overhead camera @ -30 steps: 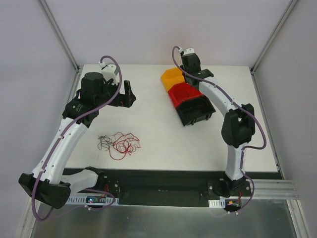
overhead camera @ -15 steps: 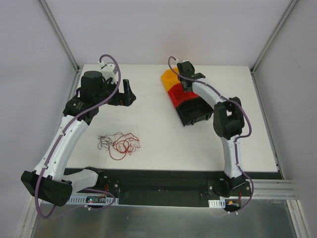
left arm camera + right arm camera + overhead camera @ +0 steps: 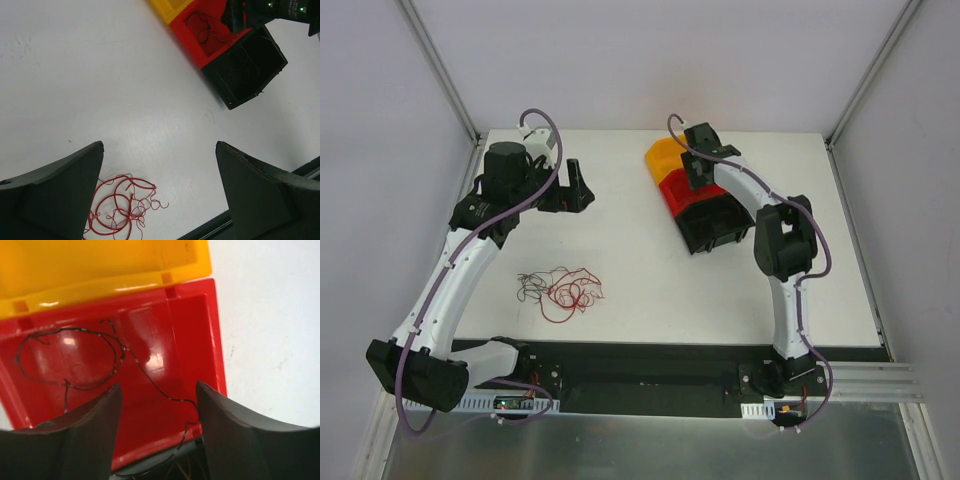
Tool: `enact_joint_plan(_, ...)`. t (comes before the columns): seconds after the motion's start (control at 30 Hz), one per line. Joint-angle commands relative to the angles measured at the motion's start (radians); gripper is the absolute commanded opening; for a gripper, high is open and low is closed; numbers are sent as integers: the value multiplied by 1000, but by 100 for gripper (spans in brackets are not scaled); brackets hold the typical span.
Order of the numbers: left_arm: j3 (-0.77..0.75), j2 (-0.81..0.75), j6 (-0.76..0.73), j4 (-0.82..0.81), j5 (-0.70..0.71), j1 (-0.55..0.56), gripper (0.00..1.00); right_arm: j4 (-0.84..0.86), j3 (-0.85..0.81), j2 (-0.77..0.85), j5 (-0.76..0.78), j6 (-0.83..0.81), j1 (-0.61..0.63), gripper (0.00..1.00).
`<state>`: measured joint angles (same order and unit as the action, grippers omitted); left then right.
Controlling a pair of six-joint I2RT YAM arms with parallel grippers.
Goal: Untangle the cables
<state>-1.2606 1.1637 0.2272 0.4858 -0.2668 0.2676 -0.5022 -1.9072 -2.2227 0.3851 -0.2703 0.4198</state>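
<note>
Right claw [image 3: 159, 390], spread and empty, hangs over the red bin [image 3: 172, 335], set between the yellow bin [image 3: 100, 265] and the black bin [image 3: 716, 228], where one dark wire [image 3: 82, 330] lies, while the left claw [image 3: 159, 147], also spread, hovers over open desk [image 3: 660, 285], well apart from the single cable tangle [image 3: 563, 290] near the front edge.

Bright, even light — soft shadows, glare inside the red bin [image 3: 156, 359].

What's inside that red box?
One thin dark wire curls across the floor of the red box, running toward its near wall. Fingers of the right end effector hide the near corners.
</note>
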Motion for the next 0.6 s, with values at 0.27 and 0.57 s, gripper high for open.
enact_joint_plan(0.27, 12, 27, 27, -46, -55, -47, 93, 10, 71, 305, -32, 19, 30, 81)
enact_joint_plan(0.57, 13, 39, 32, -49, -69, -50, 93, 11, 118, 305, -138, 104, 28, 77)
